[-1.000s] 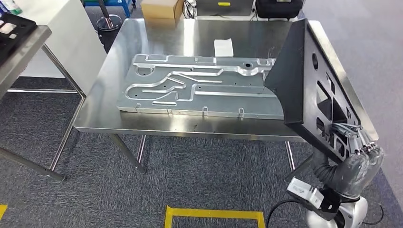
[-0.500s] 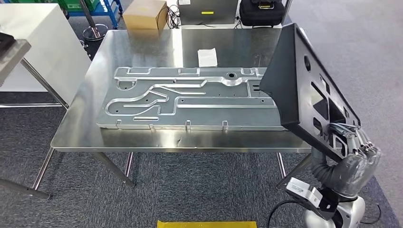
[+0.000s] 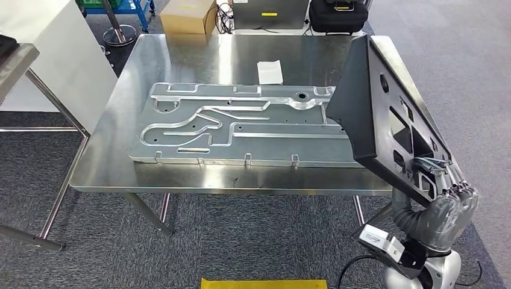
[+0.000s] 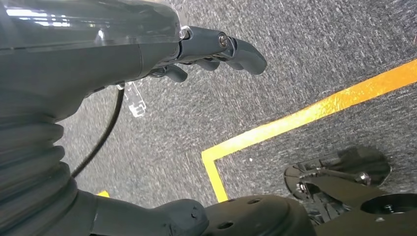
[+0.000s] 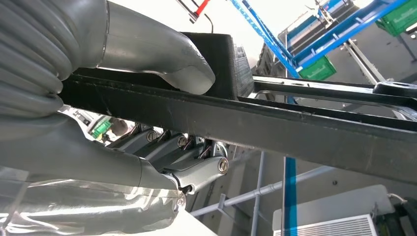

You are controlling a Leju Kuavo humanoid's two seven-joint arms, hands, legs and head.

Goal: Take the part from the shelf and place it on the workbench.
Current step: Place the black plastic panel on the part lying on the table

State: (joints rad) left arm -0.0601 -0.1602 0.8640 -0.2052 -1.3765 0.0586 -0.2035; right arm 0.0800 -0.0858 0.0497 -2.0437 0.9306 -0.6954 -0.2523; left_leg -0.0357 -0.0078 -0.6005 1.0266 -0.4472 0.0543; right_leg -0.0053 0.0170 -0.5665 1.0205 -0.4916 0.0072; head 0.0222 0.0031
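Observation:
The part (image 3: 385, 120) is a big black panel with cutouts. My right hand (image 3: 449, 192) grips its lower edge and holds it tilted on edge above the right end of the steel workbench (image 3: 193, 54). In the right wrist view the black part (image 5: 295, 123) runs across the picture, with the thumb on one side and my right hand (image 5: 98, 157) wrapped around its rim. My left hand (image 4: 123, 44) hangs over the carpet with fingers apart and holds nothing.
A large silver grooved plate (image 3: 241, 126) covers most of the workbench, with a white slip of paper (image 3: 269, 71) behind it. A cardboard box (image 3: 187, 15) and black case (image 3: 337, 13) stand beyond. A white cabinet (image 3: 42, 54) is at left. Yellow floor tape (image 3: 263, 283) lies below.
The whole picture has shifted, so the camera has moved and the workbench now sits more centred. The black part stays held in my right hand, tilted as before.

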